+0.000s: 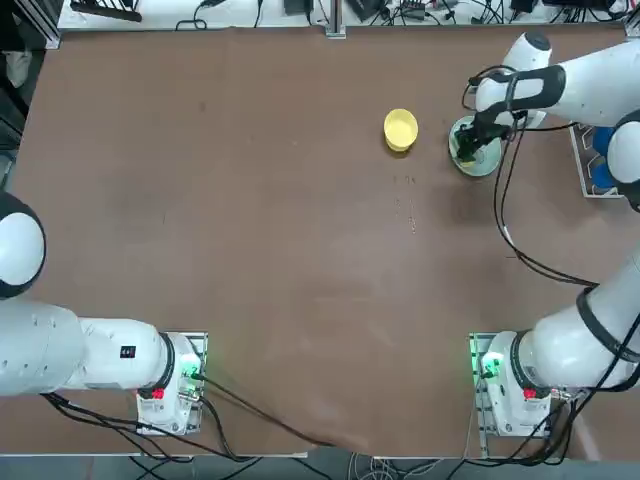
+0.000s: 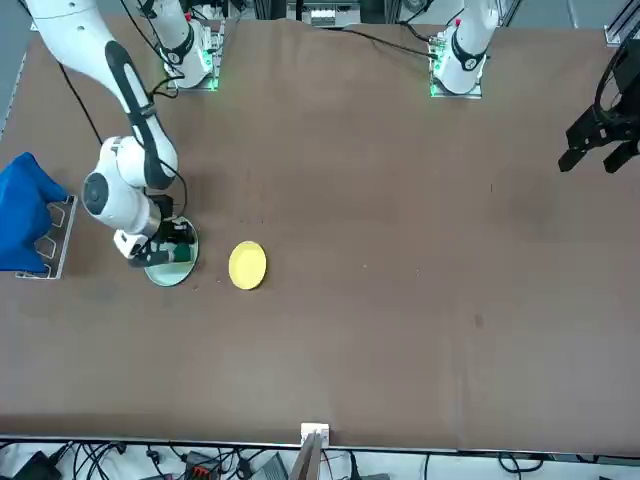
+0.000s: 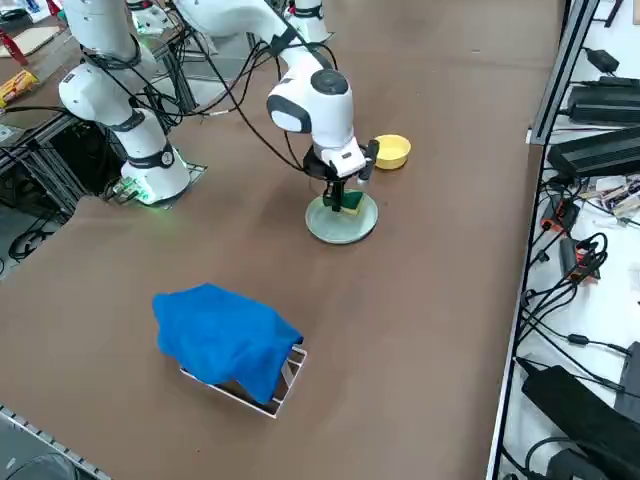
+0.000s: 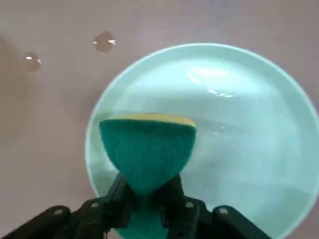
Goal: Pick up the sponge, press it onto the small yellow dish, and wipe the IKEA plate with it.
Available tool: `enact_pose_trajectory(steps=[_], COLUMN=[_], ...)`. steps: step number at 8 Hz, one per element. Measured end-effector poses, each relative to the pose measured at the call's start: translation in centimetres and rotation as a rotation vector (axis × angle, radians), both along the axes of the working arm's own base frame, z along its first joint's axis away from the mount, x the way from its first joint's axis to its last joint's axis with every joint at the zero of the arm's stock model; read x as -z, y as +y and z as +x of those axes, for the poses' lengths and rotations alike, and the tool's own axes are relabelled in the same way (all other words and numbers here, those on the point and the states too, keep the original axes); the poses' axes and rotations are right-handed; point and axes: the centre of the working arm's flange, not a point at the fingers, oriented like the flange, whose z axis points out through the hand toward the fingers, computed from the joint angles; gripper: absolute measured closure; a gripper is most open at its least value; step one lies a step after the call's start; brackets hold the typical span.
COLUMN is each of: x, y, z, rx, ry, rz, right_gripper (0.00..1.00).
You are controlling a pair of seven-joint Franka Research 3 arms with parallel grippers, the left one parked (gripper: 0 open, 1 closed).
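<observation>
The right arm reached downward, its gripper (image 4: 145, 196) pinching the sponge (image 4: 146, 152), rough green scourer over yellow foam, above the glossy, round IKEA plate (image 4: 239, 129) on the desk (image 1: 250, 230).

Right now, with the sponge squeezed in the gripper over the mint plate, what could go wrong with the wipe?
1. The right gripper pinches the middle of the sponge, which is squashed narrow there; a sideways wiping push might twist it loose.
2. The IKEA plate lies loose on the table, so wiping could slide it.
3. The small yellow dish sits beside the plate; a wide stroke could nudge it.
</observation>
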Motion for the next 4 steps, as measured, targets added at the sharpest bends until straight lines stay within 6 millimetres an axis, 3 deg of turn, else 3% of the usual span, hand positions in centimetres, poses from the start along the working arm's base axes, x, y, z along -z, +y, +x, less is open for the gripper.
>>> enact_pose_trajectory(steps=[2, 4], x=[0.5, 0.6], y=[-2.5, -3.7], z=[-0.3, -0.4], rx=[-0.030, -0.049], ry=[0.004, 0.002], rz=[0.005, 0.006], right_gripper=[0.70, 0.70])
